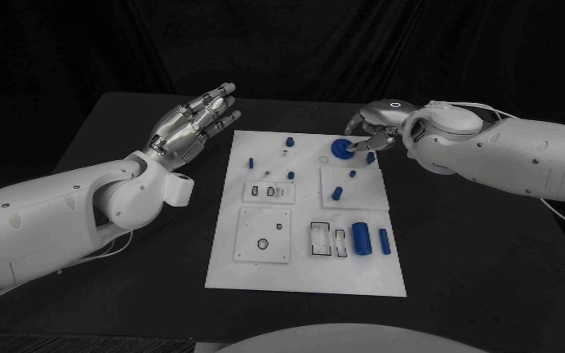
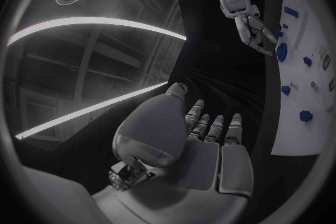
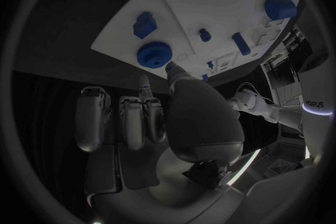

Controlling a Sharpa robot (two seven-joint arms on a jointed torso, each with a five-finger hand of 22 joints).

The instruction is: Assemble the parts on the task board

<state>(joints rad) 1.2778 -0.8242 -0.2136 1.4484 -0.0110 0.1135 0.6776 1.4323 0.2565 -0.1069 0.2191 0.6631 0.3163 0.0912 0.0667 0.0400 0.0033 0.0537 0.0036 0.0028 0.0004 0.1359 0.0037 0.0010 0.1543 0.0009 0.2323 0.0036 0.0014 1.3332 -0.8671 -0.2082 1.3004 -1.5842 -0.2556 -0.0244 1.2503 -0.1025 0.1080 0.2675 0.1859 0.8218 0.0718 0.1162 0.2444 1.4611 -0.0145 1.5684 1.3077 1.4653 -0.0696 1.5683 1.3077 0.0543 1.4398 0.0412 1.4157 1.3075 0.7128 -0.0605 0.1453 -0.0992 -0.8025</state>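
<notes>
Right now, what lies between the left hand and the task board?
Only bare black table separates the left hand from the task board in the head view.

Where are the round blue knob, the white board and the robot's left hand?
round blue knob (image 1: 341, 149), head view, its top face.
white board (image 1: 306, 275), head view, bare near part.
left hand (image 1: 194, 128), head view, middle of the palm.

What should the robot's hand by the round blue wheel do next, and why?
Probably close its fingers on the blue wheel. The right hand hovers right beside it on the white board, a fingertip close above it, holding nothing yet.
</notes>
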